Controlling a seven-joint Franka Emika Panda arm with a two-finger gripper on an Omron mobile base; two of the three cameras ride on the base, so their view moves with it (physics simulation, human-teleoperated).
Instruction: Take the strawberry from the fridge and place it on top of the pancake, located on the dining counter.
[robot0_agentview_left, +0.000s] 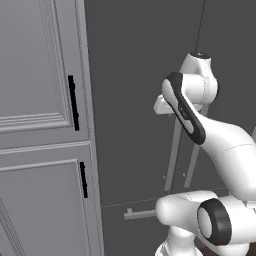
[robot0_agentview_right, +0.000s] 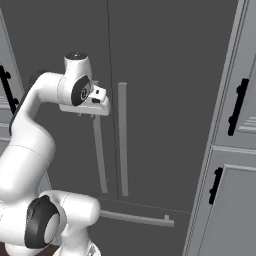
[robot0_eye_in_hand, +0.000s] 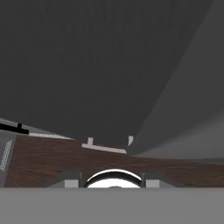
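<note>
A: With both doors shut, where's the strawberry?
B: Can't be seen. Judging by the task it sits inside the fridge (robot0_agentview_right: 165, 75), whose dark front spans the middle of both base frames.
A: Gripper (robot0_agentview_right: 100, 97)?
B: Center-left of the right base frame, just beside the left door's bar handle (robot0_agentview_right: 100, 155), probably lined up to pull it. Whether the fingers are spread or closed, I cannot tell.
A: Anything else?
B: Grey cabinets (robot0_agentview_left: 40, 125) at frame left. Drawer handle (robot0_agentview_right: 135, 218) low center. Task barely begun.
</note>
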